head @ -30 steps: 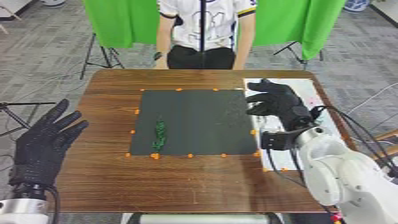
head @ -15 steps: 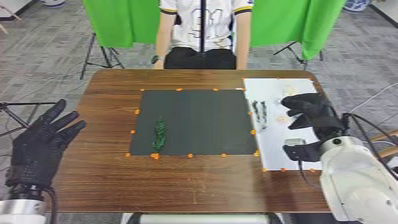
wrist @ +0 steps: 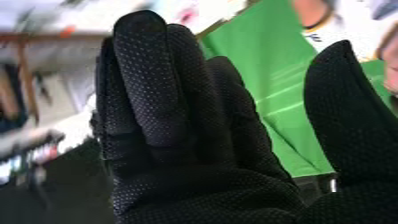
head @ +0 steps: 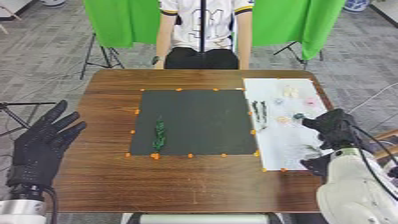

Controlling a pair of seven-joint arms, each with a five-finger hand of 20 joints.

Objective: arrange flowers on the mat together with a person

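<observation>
And here's the right hand, at three o'clock on the white sheet, partly closed, fingers bent, thumb apart, nothing in its grip! Just beside it, at ten o'clock, lies the dark green flower; toward seven, the pale leafy sprig. This is the danger spot: close too wide and the fingers could sweep up both, or the palm could nudge them off line. The two green stems, at ten o'clock on the sheet, run nearly parallel, so a loose pinch might snag the pair. Over on the dark mat, one green sprig lies at eight o'clock, and a low, trailing stem could drag it. The left hand, open and empty, sits near nine o'clock, well apart, unlikely to cause trouble.
</observation>
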